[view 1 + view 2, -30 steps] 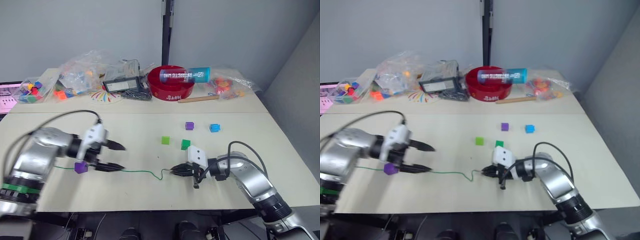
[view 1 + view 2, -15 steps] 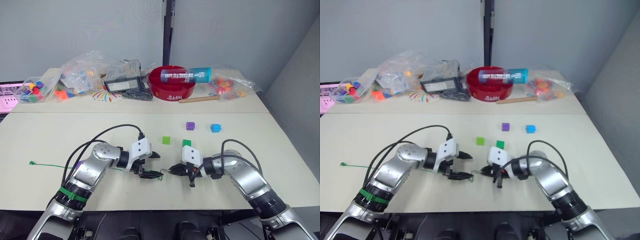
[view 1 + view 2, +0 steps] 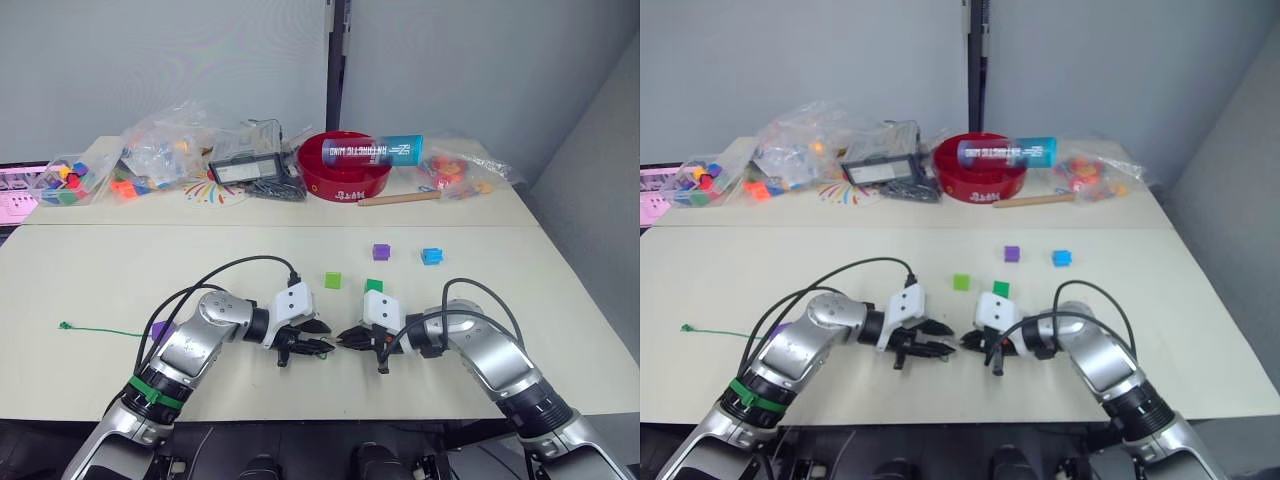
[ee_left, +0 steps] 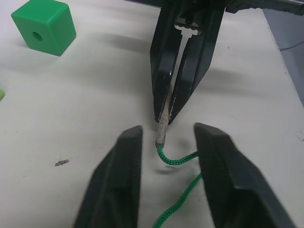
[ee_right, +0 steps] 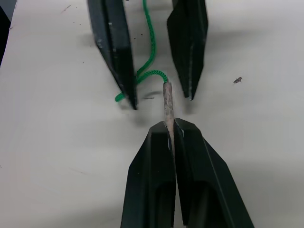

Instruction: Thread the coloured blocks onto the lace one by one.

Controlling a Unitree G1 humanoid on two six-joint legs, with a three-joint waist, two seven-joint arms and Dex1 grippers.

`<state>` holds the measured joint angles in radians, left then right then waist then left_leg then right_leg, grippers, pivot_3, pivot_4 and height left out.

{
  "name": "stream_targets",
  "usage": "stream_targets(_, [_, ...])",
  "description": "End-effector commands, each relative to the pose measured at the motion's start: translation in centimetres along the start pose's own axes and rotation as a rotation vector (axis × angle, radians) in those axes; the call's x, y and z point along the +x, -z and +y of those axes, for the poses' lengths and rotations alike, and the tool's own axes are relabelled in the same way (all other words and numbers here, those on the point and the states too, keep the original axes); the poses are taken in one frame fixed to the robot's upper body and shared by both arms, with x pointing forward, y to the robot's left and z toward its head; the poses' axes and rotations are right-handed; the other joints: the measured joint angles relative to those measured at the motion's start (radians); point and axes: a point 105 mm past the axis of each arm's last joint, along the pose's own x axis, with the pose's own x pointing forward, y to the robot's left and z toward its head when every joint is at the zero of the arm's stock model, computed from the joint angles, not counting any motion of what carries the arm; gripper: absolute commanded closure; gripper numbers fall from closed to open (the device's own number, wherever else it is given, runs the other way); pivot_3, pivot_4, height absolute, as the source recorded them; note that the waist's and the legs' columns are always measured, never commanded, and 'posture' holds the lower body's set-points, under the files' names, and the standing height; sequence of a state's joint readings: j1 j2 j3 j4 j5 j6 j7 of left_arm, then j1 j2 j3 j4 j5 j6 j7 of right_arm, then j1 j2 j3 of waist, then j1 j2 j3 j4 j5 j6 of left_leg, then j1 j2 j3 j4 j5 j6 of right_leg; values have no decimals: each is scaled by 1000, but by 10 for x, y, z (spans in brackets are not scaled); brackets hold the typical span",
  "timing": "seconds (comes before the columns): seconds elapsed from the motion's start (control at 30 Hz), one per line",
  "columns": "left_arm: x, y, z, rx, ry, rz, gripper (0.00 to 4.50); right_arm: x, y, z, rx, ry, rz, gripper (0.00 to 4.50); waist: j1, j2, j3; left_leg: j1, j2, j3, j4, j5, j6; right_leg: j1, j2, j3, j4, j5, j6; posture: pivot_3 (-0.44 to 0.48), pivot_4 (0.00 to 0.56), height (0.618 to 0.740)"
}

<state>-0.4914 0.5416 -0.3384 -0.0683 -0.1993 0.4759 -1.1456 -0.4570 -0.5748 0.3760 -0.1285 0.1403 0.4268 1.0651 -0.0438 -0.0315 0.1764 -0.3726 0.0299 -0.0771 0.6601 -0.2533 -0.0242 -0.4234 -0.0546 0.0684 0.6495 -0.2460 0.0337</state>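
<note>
Green lace (image 4: 176,199) tip pinched by right gripper (image 5: 170,126), left gripper (image 4: 164,142) straddling

green lace (image 4: 178,159) with a pale tan tip (image 5: 167,102); black-fingered right gripper (image 5: 172,128) and left gripper (image 4: 164,137); purple cube (image 3: 380,251), sky blue cube (image 3: 431,256), light green cube (image 3: 332,280), darker green cube (image 4: 44,27); cream table (image 3: 150,270); red bowl (image 3: 345,180)

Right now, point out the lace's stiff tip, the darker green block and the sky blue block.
lace's stiff tip (image 5: 167,102): right wrist view, middle of the pale tip.
darker green block (image 4: 44,26): left wrist view, top face beside the hole.
sky blue block (image 3: 431,256): left eye view, top face.
</note>
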Motion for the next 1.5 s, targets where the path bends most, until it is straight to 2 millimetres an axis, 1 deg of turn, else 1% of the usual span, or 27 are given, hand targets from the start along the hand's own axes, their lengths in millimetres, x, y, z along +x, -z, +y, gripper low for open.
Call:
stream_targets(0.03, [2, -8, 0, 22, -3, -23, 4098, -3, -10, -1, -33, 11, -27, 4500, 0, 0, 0, 0, 0, 0, 0, 0, 0, 0, 0, 0, 0, 0, 0, 0, 150, 731])
stream_targets(0.07, [2, -8, 0, 22, -3, -23, 4434, -3, -10, -1, -33, 12, -27, 4500, 1, 0, 0, 0, 0, 0, 0, 0, 0, 0, 0, 0, 0, 0, 0, 0, 150, 731])
stream_targets(0.1, [2, -8, 0, 23, -3, -23, 4472, -3, -10, -1, -34, 11, -27, 4500, 1, 0, 0, 0, 0, 0, 0, 0, 0, 0, 0, 0, 0, 0, 0, 0, 150, 731])
stream_targets(0.53, [2, -9, -3, 16, 20, -36, 4472, -4, -10, 0, -32, 15, -29, 4500, 0, 0, 0, 0, 0, 0, 0, 0, 0, 0, 0, 0, 0, 0, 0, 0, 150, 731])
stream_targets(0.57, [1, -9, -3, 16, 19, -37, 4500, -4, -10, -1, -31, 17, -30, 3817, 0, 0, 0, 0, 0, 0, 0, 0, 0, 0, 0, 0, 0, 0, 0, 0, 150, 731])
stream_targets(0.6, [0, -9, -2, 12, 17, -44, 4500, -4, -10, -1, -30, 23, -31, 3570, 0, 0, 0, 0, 0, 0, 0, 0, 0, 0, 0, 0, 0, 0, 0, 0, 150, 731])
stream_targets(0.8, [-7, -7, 3, 8, 0, -48, 4500, -11, -14, -4, -17, 51, -50, 1484, 1, 0, 0, 0, 0, 0, 0, 0, 0, 0, 0, 0, 0, 0, 0, 0, 150, 731])
stream_targets(0.87, [-9, -6, 5, 9, -6, -46, 4500, -19, -14, -7, 0, 76, -60, 794, 1, 0, 0, 0, 0, 0, 0, 0, 0, 0, 0, 0, 0, 0, 0, 0, 150, 731])
stream_targets(0.93, [-12, -7, 9, 4, -23, -57, 4500, -33, -16, -13, 48, 136, -97, 92, 2, 0, 0, 0, 0, 0, 0, 0, 0, 0, 0, 0, 0, 0, 0, 0, 150, 731])
stream_targets(1.0, [-15, -8, 12, -3, -44, -77, 4500, -51, -15, -21, 118, 226, -141, 35, 3, 0, 0, 0, 0, 0, 0, 0, 0, 0, -1, 0, 0, 0, 0, 0, 150, 731])
stream_targets(1.07, [-18, -11, 14, -12, -62, -110, 4500, -69, -6, -26, 186, 335, -164, 35, 7, 0, 0, 0, 0, 0, 0, 0, 0, 0, -1, 0, 0, 0, 0, 0, 150, 731])
stream_targets(1.2, [-24, -14, 15, -28, -84, -162, 4500, -88, 12, -26, 300, 555, -195, 35, 8, 0, 0, 0, -1, 0, 0, 0, 0, 0, -1, 0, 0, 0, 0, 0, 150, 731])
stream_targets(1.33, [-28, -13, 17, -35, -103, -183, 4500, -97, 39, -26, 394, 819, -168, 35, 1, 0, 0, 0, 0, 0, 0, 0, 0, 1, -1, 1, 1, 0, 0, 0, 150, 731])
stream_targets(1.43, [-27, -10, 16, -36, -104, -176, 4500, -95, 53, -31, 422, 983, -126, 35, -2, 1, 0, 1, -1, 1, 0, 0, 0, 0, -1, 1, 1, 1, 1, 0, 150, 731])
stream_targets(1.5, [-26, -9, 16, -36, -106, -175, 4500, -90, 58, -35, 431, 1071, -116, 35, -2, 1, -1, 1, -1, 1, 0, 0, 0, 0, -1, 1, 1, 2, 0, 0, 150, 731])
